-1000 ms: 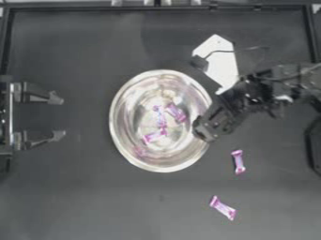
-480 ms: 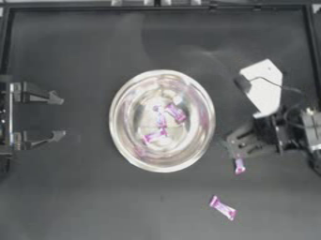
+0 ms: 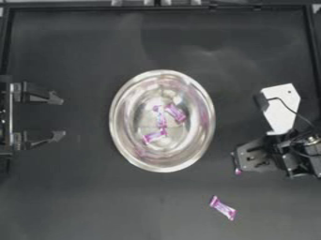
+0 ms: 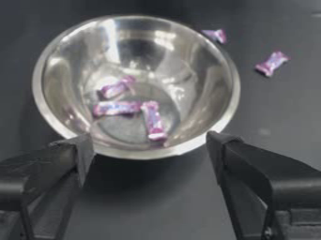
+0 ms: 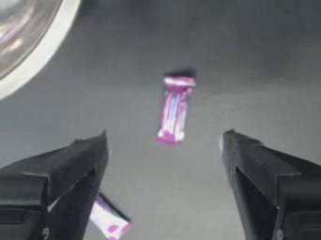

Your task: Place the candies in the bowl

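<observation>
The silver bowl [image 3: 124, 140] stands mid-table with three purple-pink candies [image 3: 164, 123] lying in it; the left wrist view shows these candies [image 4: 128, 108] too. One loose candy [image 3: 237, 171] lies on the table right of the bowl, at the tips of my right gripper [image 3: 238, 162], which is open. In the right wrist view a candy [image 5: 173, 110] lies just ahead between the spread jaws and another candy [image 5: 110, 220] shows by one jaw. A further candy [image 3: 222, 207] lies nearer the front edge. My left gripper [image 3: 59, 117] stays parked at the left, open.
A white plate [image 3: 280, 107] on the right arm juts out beside the bowl's right side. The table's raised dark rim [image 3: 156, 8] runs along the back. In the left wrist view the bowl [image 4: 207, 56] has two candies [image 4: 271, 62] lying beyond it.
My right arm has swung away from the bowl's right rim toward the front right and come down over the loose candy there. The bowl's candies and the left arm have not moved.
</observation>
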Controlling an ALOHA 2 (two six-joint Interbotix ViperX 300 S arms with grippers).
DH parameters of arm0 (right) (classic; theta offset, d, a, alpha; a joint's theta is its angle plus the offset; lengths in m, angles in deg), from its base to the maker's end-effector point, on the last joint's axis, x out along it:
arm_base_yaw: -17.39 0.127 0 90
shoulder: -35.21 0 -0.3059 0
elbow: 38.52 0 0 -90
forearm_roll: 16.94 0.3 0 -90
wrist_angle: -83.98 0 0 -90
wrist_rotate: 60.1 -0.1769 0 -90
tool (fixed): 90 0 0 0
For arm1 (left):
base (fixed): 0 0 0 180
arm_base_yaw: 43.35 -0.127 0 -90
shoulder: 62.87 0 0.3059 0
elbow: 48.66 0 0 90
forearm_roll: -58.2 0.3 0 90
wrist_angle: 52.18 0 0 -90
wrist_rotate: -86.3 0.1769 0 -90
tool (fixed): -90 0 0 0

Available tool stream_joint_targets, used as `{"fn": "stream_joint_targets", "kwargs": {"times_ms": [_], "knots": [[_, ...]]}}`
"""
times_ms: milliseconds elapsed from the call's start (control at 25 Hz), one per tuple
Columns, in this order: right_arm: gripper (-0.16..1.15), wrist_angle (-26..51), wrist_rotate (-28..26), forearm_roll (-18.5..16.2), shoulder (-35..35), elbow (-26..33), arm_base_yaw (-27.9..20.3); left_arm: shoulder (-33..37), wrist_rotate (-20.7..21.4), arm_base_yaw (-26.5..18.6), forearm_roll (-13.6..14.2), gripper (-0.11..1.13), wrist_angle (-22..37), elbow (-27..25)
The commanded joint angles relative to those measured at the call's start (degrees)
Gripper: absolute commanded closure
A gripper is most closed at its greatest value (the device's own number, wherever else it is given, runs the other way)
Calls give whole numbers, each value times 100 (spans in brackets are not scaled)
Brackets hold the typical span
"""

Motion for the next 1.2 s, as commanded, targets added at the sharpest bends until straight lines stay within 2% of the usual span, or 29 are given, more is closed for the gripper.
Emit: {"fn": "stream_joint_targets", "kwargs": {"times_ms": [40, 520, 1200], "knots": [[0, 35, -88, -53, -79, 97, 26, -53, 9, -9, 18, 1, -26, 123], [0, -35, -378, 26, -466, 53, -97, -35, 18, -9, 35, 1, -53, 62], [0, -457, -229, 79, -1354, 290, -378, 220, 18, -88, 35, 1, -26, -79]]}}
